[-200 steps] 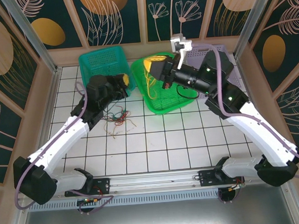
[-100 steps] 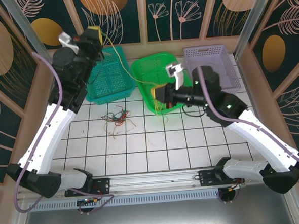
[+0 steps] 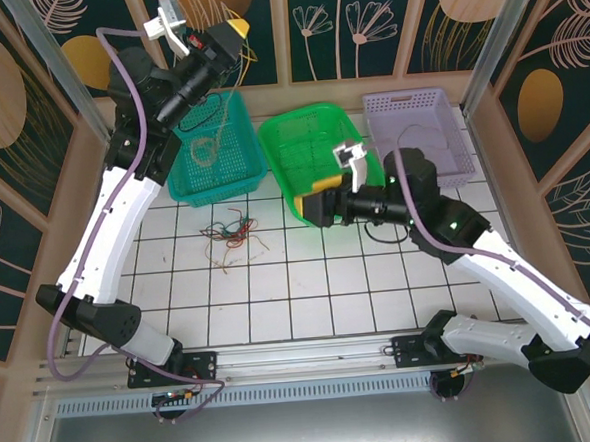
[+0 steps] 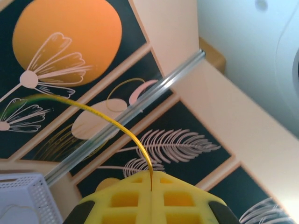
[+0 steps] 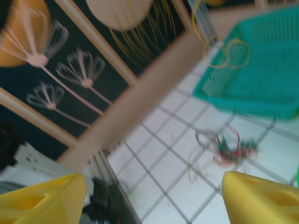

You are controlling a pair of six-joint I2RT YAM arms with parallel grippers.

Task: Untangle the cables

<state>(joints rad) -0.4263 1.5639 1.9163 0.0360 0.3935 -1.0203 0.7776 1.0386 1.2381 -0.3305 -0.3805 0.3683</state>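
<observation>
My left gripper is raised high at the back left, above the teal basket. Its yellow pads are shut on a thin yellow cable that arcs up and away. That yellow cable hangs down in loops into the teal basket. A tangle of red, green and tan cables lies on the white tiles in front of that basket. My right gripper hovers at the near edge of the green basket, open, with nothing between its fingers. From the right wrist, the tangle lies ahead.
A purple basket stands at the back right beside the green one. Patterned walls and aluminium posts close in the tiled floor. The teal basket and the yellow loops show in the right wrist view.
My right gripper has opened and drawn back to the green basket's near edge. My left arm has risen with the yellow cable, which now hangs into the teal basket.
</observation>
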